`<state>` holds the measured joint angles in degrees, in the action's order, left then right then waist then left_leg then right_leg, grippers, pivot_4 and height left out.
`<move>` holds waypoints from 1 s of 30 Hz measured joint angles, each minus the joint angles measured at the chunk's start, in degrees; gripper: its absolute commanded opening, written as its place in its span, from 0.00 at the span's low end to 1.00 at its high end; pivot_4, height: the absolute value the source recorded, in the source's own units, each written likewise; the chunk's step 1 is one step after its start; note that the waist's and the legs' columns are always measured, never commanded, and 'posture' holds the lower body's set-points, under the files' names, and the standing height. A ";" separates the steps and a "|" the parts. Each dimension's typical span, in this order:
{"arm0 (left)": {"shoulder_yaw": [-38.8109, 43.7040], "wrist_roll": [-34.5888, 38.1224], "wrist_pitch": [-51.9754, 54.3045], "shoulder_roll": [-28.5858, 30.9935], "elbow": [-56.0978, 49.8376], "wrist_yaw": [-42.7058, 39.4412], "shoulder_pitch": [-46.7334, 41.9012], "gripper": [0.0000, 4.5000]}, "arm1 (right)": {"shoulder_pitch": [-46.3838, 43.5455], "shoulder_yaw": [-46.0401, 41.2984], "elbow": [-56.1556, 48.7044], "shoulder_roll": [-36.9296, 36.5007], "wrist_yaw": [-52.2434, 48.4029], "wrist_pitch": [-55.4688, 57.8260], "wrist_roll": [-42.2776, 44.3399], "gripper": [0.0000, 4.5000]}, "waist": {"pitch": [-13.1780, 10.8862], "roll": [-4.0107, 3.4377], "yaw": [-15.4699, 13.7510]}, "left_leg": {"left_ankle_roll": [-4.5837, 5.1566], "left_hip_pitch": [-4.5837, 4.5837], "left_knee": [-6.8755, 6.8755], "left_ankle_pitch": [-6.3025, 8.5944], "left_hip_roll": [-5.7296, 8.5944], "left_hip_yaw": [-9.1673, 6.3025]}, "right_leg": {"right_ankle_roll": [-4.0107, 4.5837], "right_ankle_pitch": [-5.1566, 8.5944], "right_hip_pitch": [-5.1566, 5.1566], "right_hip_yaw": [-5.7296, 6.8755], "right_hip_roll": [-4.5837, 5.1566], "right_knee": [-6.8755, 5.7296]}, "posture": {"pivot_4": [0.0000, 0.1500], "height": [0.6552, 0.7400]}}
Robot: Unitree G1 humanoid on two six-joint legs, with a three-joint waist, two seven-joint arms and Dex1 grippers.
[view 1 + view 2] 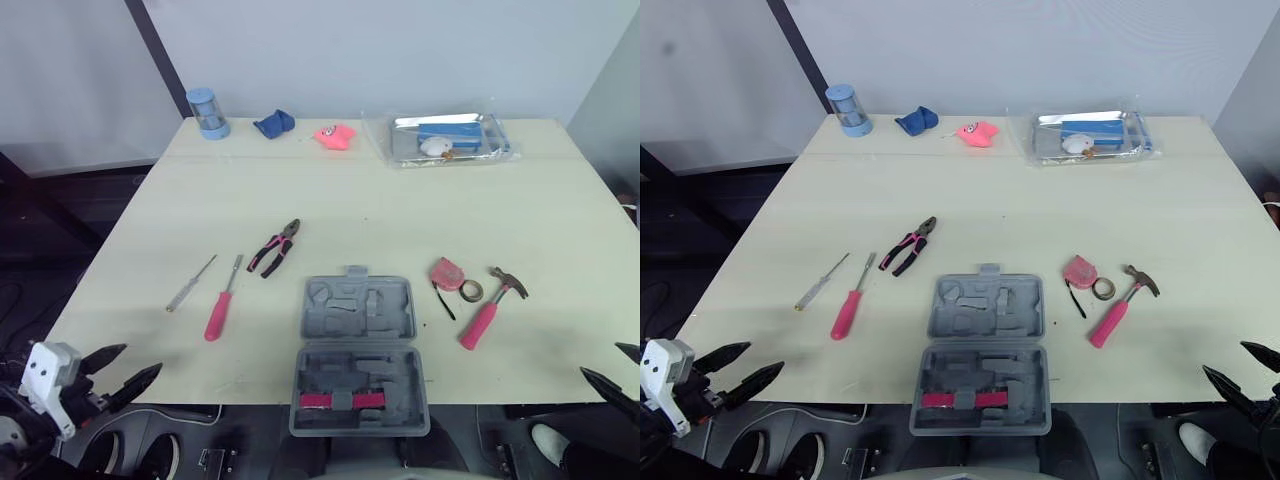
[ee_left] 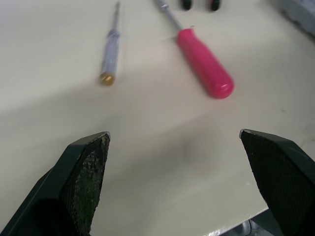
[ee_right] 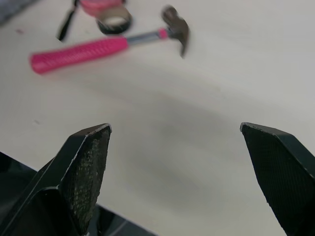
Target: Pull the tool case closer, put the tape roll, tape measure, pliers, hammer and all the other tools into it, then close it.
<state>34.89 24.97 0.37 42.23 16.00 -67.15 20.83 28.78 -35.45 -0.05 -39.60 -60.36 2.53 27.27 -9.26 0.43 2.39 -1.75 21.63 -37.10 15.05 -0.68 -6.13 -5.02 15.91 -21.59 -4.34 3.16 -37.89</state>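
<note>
Left gripper (image 1: 142, 358): fingers spread wide, empty, off near-left corner of table (image 1: 520, 230). Right gripper (image 1: 600, 359): spread, empty, near-right. Tool case (image 1: 357, 345) between them, inward of both, about equally near. Long axis runs away from robot. Grey, open flat, recesses empty but for one pink tool, near half overhanging edge.

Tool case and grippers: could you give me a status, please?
Left gripper, right gripper: jaws open, empty. Tool case open at near edge; hammer, pliers lying outside it. Nothing in the way.
</note>
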 measured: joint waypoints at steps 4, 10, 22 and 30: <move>-3.59 1.04 0.33 0.18 -7.63 -2.42 -1.67 1.00 | -2.83 2.62 -10.49 -4.37 2.55 8.60 1.42 0.98 | 0.00 0.00 -0.06 | 0.00 0.01 -0.01 0.00 -0.01 -0.02 | -0.01 -0.01 0.00 0.00 0.00 -0.01 | 1.00 1.00; -10.90 2.71 1.15 2.90 -15.90 -6.75 -8.56 1.00 | -17.46 14.51 -18.15 -14.36 4.92 20.95 0.55 0.98 | -0.05 -0.03 0.01 | 0.00 0.09 -0.02 0.00 0.00 -0.02 | -0.02 -0.03 -0.07 0.03 0.00 0.02 | 1.00 1.00; -20.37 8.66 9.34 6.14 -20.51 -15.66 -19.94 1.00 | -46.01 44.50 -11.06 -21.76 -2.78 27.42 -14.51 0.98 | -0.37 -0.15 0.00 | 0.00 0.25 -0.05 0.00 0.01 -0.11 | -0.03 -0.04 -0.21 0.12 0.00 0.03 | 1.00 1.00; -22.37 13.23 15.96 6.97 -27.53 -16.43 -23.25 1.00 | -56.13 57.37 -0.71 -17.88 -6.83 25.50 -26.06 0.98 | -0.46 -0.17 0.20 | 0.00 0.27 -0.05 -0.01 0.00 -0.12 | -0.03 -0.04 -0.29 0.12 0.00 -0.02 | 1.00 1.00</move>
<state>12.53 38.20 16.33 49.20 -11.53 -83.58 -2.42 -27.35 21.92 -0.76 -57.48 -67.19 28.02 1.21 -9.72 0.25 2.60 -1.75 21.90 -37.14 15.05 -0.68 -6.26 -5.05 15.86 -21.87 -4.21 3.15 -37.92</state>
